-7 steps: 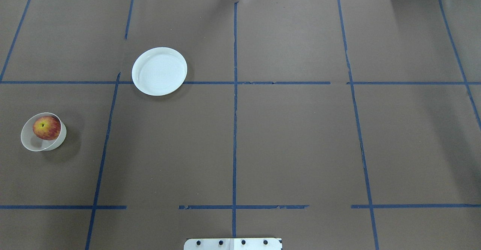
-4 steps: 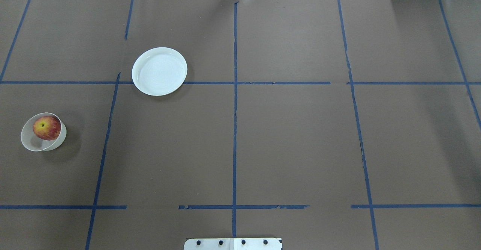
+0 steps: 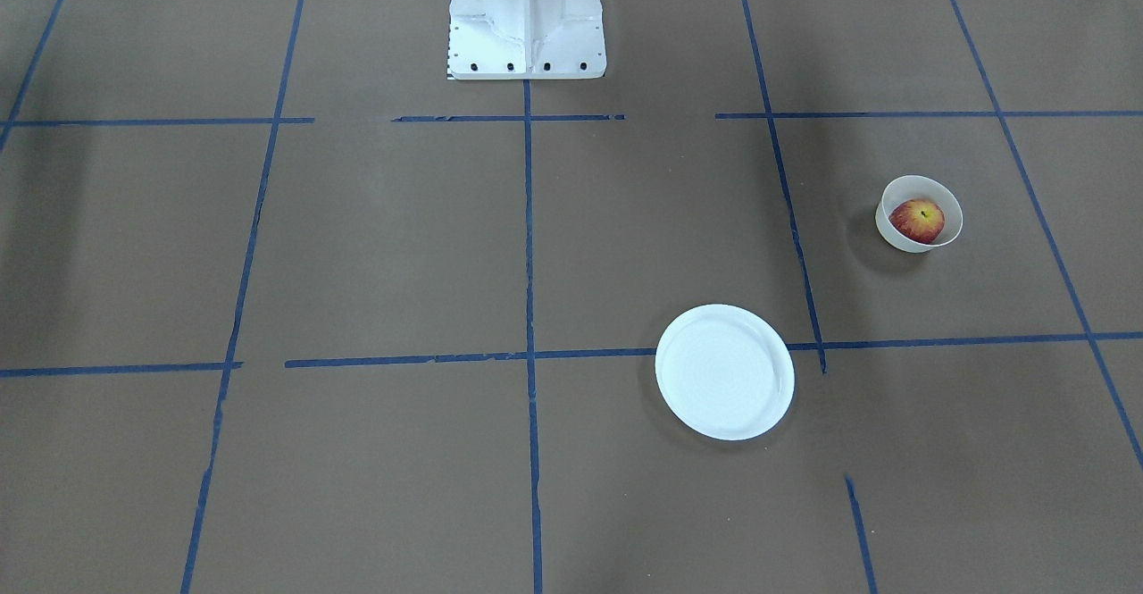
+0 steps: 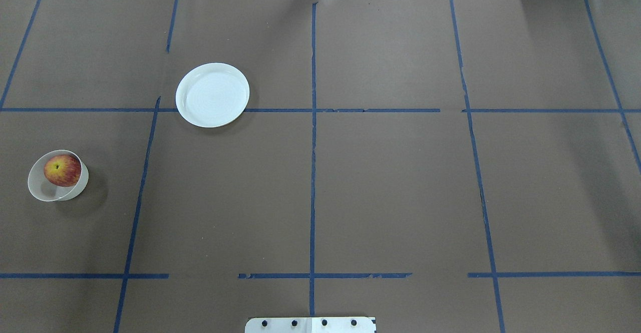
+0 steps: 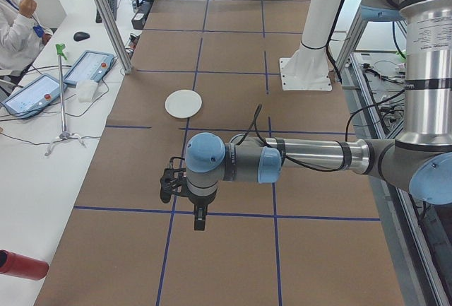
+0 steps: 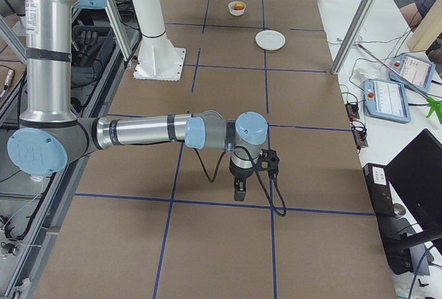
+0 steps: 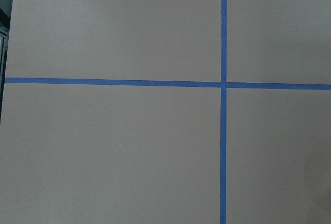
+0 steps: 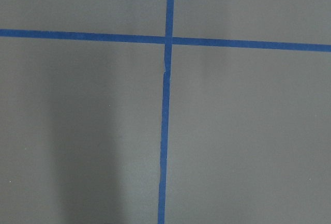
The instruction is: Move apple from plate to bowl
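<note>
You would have seen nothing change over the last second in the overhead view: the apple (image 4: 62,170) sat in the bowl (image 4: 37,189) at the counter's (image 4: 390,193) left side, and the bare plate (image 4: 212,95) lay well apart from it. The left end effector (image 5: 200,222) and the right end effector (image 6: 239,193) hung pointing down over the counter, shown only in the side views, so you could not tell whether either was wide or narrow.
</note>
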Tool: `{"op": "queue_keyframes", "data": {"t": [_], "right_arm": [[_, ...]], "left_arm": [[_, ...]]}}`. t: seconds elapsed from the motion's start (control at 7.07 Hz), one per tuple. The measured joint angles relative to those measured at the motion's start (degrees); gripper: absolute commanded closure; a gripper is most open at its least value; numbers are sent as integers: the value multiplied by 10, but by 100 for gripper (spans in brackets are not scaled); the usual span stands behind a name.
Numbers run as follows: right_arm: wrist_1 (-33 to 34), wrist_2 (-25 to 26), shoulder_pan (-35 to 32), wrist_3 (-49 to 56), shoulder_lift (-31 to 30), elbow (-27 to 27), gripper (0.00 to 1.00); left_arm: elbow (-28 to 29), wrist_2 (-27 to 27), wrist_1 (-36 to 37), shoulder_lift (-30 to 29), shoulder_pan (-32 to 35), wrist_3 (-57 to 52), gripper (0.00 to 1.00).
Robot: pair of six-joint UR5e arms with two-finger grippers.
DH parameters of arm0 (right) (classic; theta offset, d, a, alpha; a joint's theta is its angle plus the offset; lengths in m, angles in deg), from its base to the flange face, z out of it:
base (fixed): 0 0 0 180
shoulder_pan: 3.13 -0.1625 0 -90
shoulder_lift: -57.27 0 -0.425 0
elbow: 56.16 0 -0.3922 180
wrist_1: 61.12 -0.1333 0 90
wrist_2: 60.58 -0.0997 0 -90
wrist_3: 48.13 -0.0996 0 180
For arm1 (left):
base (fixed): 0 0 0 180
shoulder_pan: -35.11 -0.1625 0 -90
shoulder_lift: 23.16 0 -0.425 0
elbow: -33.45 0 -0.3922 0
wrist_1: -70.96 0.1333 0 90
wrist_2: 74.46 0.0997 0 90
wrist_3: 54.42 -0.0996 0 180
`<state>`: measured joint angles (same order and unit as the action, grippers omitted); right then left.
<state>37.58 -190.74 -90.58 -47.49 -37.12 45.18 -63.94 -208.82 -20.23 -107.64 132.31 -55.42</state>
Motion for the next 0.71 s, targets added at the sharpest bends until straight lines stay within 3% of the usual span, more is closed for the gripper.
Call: {"op": "queue_keyframes", "data": {"t": [0.28,0.71], "right_arm": [[0,0,0,0,0,0,0],[0,0,0,0,0,0,0]], "left_arm": [[2,-38,-2,16,0,-1,0],[0,-46,4,20,0,-1,0]]}}
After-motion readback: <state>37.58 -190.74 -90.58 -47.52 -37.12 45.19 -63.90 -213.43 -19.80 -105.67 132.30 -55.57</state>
